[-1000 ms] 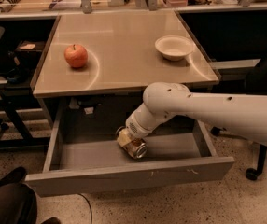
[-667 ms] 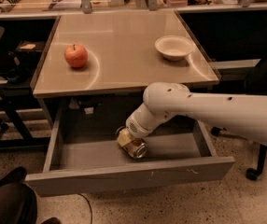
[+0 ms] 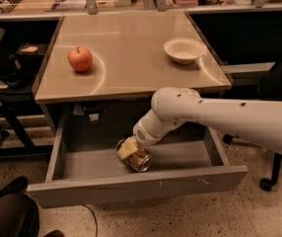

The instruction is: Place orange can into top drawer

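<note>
Tan tabletop point(image 3: 131, 68) with a red apple point(image 3: 80, 59) at left and a white bowl point(image 3: 184, 50) at right, well apart. Below it the top drawer point(image 3: 131, 189) stood pulled open, and the orange can point(image 3: 138, 159) lay tilted on its floor near the middle. The white arm point(image 3: 220, 117) crossed in from the right. The gripper point(image 3: 127, 149) was at the can's upper end; whether it gripped the can could not be told.

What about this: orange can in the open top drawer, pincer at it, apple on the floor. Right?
No: the camera view shows the apple on the tabletop. The orange can is in the open top drawer, pincer at it.
</note>
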`<state>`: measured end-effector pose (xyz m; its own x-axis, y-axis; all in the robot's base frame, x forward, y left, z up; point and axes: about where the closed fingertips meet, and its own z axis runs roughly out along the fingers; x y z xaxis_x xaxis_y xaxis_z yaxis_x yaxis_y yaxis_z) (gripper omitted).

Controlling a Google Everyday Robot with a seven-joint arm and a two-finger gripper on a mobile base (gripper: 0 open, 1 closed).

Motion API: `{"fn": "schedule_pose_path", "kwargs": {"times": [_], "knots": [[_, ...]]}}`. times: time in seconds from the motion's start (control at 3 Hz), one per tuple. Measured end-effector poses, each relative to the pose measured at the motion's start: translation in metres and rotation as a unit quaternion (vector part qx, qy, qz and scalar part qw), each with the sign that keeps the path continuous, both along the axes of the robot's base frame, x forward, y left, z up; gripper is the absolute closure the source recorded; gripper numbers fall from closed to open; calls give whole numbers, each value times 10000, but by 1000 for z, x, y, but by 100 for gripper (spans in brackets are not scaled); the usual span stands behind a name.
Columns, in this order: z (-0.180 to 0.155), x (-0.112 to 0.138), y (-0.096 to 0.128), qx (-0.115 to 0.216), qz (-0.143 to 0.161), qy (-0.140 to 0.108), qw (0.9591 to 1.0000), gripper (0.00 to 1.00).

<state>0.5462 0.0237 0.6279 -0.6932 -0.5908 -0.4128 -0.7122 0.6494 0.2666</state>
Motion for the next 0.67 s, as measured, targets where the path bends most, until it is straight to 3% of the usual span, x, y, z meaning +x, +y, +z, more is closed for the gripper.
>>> {"fn": "schedule_pose_path", "kwargs": {"times": [0.33,0.67], "knots": [[0,0,0,0,1,0,10000,0],[0,0,0,0,1,0,10000,0]]}}
